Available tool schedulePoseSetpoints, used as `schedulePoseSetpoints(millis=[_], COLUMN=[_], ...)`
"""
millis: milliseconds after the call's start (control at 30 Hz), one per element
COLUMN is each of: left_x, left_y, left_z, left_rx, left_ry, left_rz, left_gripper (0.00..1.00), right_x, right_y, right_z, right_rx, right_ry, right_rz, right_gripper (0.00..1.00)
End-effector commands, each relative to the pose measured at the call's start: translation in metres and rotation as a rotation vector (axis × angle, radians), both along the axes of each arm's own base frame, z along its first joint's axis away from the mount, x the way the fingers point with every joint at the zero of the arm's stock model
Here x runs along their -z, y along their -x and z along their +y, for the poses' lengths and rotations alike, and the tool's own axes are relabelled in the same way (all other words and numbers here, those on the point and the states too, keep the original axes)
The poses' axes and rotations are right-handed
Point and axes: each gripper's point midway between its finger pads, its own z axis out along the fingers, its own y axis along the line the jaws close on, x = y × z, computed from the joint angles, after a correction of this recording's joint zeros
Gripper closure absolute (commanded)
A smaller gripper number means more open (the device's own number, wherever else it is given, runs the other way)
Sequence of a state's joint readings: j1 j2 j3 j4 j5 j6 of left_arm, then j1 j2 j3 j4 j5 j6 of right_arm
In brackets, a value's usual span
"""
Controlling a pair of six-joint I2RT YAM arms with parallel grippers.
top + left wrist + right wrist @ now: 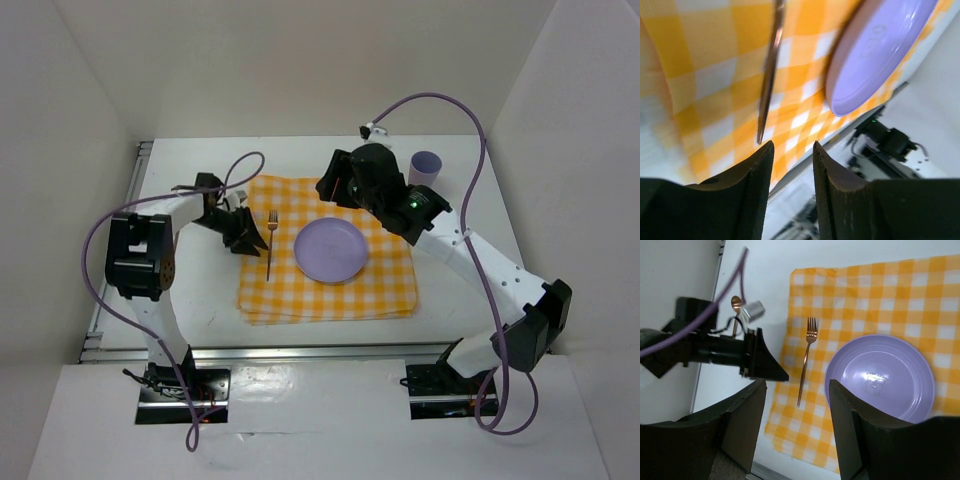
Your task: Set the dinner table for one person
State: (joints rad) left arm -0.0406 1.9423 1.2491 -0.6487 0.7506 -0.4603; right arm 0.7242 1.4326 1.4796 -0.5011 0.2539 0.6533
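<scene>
The white dinner table (200, 300) carries a yellow-and-white checked cloth (330, 300). A purple plate (331, 250) lies in the middle of the cloth, with a copper fork (270, 245) just left of it, tines away from me. My left gripper (250, 238) is open and empty, low beside the fork's left side; its wrist view shows the fork (771, 70) and the plate (875, 50) ahead of the fingers. My right gripper (333, 190) is open and empty above the cloth's far edge, looking down on the plate (880, 377) and fork (807, 355).
A purple cup (425, 165) stands on the table at the far right, off the cloth. A copper spoon (735, 302) lies on the bare table left of the cloth, behind the left arm. A metal rail (300, 352) runs along the near edge.
</scene>
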Motion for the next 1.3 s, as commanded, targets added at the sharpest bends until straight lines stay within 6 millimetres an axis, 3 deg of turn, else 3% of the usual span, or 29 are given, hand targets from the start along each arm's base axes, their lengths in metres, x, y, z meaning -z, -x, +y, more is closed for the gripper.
schedulePoseSetpoints(millis=[0,67,100,167,200,300,367,400,433,500,533,633,767,867,1067,1267], left_x=[-0.067,-0.090,-0.103,-0.128,-0.128,-0.121,-0.098,-0.086,-0.073,-0.061,-0.041,-0.034,-0.009,0.005,0.041,0.061], left_y=[-0.039,-0.047,-0.056,-0.084,-0.093,-0.109,-0.119,-0.117,-0.113,-0.124,-0.123,-0.142,-0.147,-0.149,-0.126,-0.108], left_z=[0.017,0.034,0.044,0.084,0.109,0.179,0.205,0.223,0.229,0.238,0.238,0.247,0.254,0.272,0.284,0.271], left_rx=[0.079,0.078,0.071,0.045,0.018,0.003,0.036,0.017,0.033,0.030,0.038,0.029,0.043,0.038,0.062,0.105], left_ry=[-0.121,-0.191,-0.220,-0.400,-0.495,-0.765,-0.798,-0.808,-0.800,-0.772,-0.742,-0.756,-0.782,-0.865,-0.939,-0.869], left_rz=[-0.311,-0.368,-0.428,-0.592,-0.614,-0.614,-0.545,-0.489,-0.433,-0.416,-0.377,-0.438,-0.408,-0.363,-0.254,-0.203], left_gripper=[0.55,0.55,0.55,0.55,0.54,0.40,0.39,0.39,0.39,0.39,0.39,0.39,0.39,0.40,0.42,0.45], right_x=[-0.013,-0.014,0.000,0.002,0.017,0.029,0.040,0.034,0.038,0.041,0.045,0.050,0.051,0.050,0.042,0.037], right_y=[0.005,0.007,0.003,0.006,0.006,0.008,0.012,0.012,0.011,0.014,0.014,0.016,0.017,0.019,0.022,0.020], right_z=[-0.009,-0.008,-0.006,0.004,0.007,0.015,0.015,0.017,0.018,0.017,0.017,0.012,0.009,0.007,0.005,0.007], right_rx=[0.000,-0.032,-0.047,-0.113,-0.136,-0.173,-0.180,-0.188,-0.188,-0.186,-0.186,-0.177,-0.167,-0.162,-0.157,-0.157], right_ry=[0.027,0.051,0.086,0.105,0.144,0.143,0.136,0.112,0.112,0.103,0.105,0.126,0.140,0.128,0.103,0.091], right_rz=[-0.046,-0.053,-0.023,0.002,0.042,0.074,0.088,0.063,0.064,0.070,0.072,0.093,0.101,0.099,0.078,0.063], right_gripper=[0.39,0.35,0.35,0.35,0.35,0.35,0.35,0.35,0.35,0.35,0.35,0.35,0.35,0.35,0.35,0.35])
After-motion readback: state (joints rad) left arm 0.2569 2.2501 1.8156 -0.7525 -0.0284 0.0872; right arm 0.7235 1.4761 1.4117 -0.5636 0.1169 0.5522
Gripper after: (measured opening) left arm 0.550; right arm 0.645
